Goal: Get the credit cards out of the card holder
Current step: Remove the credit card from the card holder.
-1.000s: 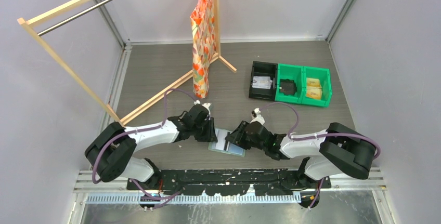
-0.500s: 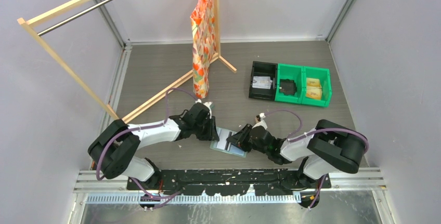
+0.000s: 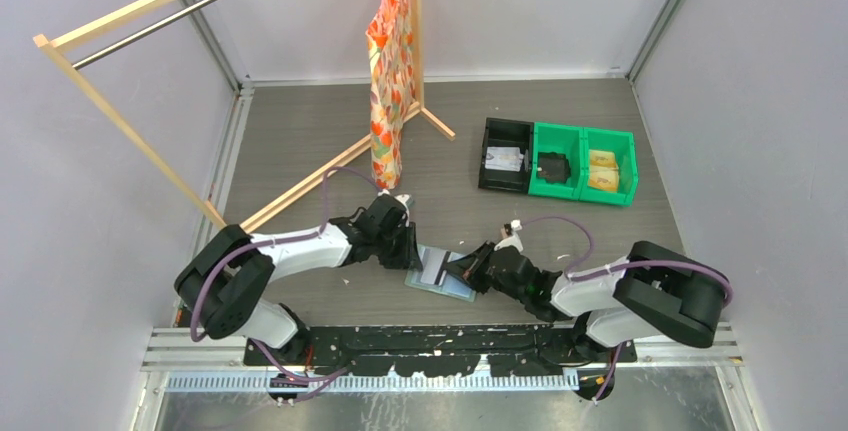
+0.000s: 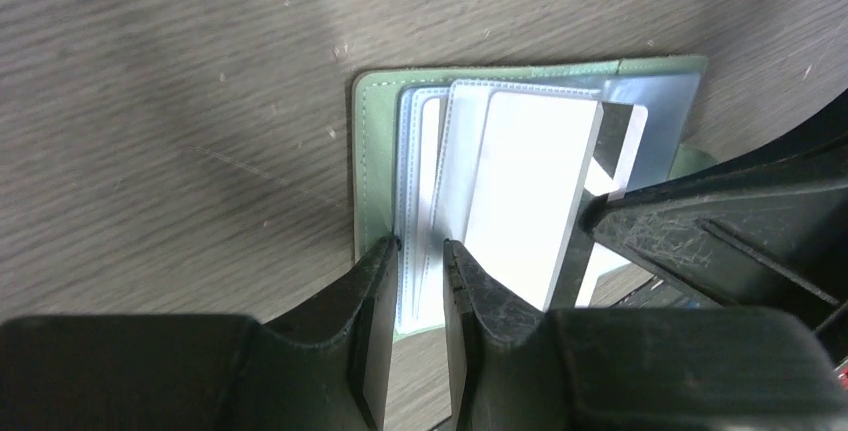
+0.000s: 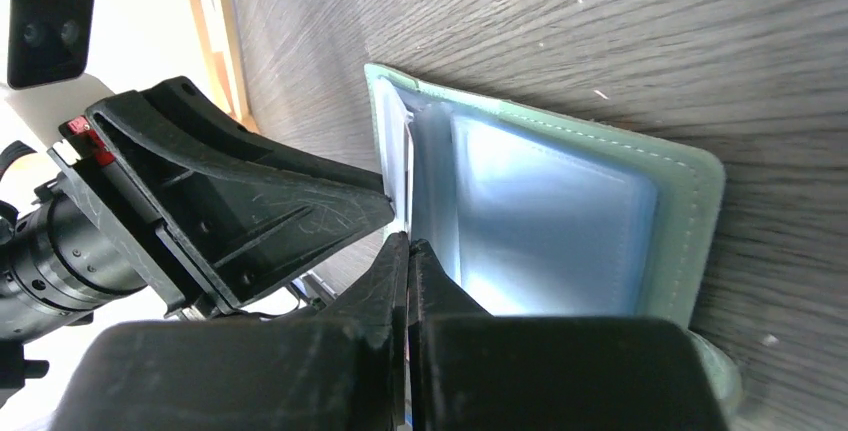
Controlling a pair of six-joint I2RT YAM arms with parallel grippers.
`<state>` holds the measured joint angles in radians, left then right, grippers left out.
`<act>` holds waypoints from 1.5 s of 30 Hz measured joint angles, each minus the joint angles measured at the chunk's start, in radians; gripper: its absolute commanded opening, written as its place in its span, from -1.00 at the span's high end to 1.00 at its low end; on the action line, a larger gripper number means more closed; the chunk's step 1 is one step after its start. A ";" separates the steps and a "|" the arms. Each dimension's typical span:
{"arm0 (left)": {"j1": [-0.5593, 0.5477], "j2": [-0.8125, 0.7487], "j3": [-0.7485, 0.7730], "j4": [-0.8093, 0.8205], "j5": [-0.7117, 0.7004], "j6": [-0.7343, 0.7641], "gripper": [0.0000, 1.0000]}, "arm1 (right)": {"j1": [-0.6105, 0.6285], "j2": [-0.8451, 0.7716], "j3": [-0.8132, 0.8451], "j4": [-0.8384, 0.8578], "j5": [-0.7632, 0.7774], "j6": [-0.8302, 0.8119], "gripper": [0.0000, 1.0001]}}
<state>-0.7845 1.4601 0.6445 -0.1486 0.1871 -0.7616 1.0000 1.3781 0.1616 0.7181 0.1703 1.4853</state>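
The sage-green card holder (image 3: 452, 282) lies open on the table between both arms, pale blue pockets up (image 5: 545, 211). My left gripper (image 3: 411, 251) (image 4: 421, 248) stands at its left edge, jaws narrow but still slightly open over a pale blue pocket's edge. A white credit card (image 4: 525, 191) with a dark stripe tilts up out of a pocket. My right gripper (image 3: 470, 269) (image 5: 408, 241) is shut on that card's thin edge (image 5: 409, 176), right beside the left fingers. Any other cards are hidden in the pockets.
One black bin (image 3: 505, 156) and two green bins (image 3: 583, 163) with small items sit at the back right. A wooden rack's foot (image 3: 300, 189) runs behind the left arm, and an orange patterned cloth (image 3: 390, 71) hangs from it.
My right gripper has moved slightly right at the card holder and closed from open to shut on the card's edge. The left gripper has barely moved.
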 measured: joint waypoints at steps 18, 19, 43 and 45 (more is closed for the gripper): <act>0.016 0.048 0.032 -0.023 0.027 -0.016 0.52 | 0.000 -0.240 -0.071 -0.215 0.043 0.002 0.77; 0.016 0.048 0.032 -0.023 0.027 -0.016 0.52 | 0.000 -0.252 -0.072 -0.228 0.046 0.002 0.73; 0.021 0.063 0.051 -0.046 0.037 -0.015 0.53 | -0.001 -0.092 -0.092 -0.030 0.033 -0.011 0.61; 0.021 0.066 0.054 -0.050 0.039 -0.014 0.54 | -0.001 -0.085 -0.092 -0.026 0.033 -0.011 0.74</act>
<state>-0.7631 1.5257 0.6987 -0.1982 0.2264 -0.7761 0.9993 1.2930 0.0692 0.6922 0.2031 1.4738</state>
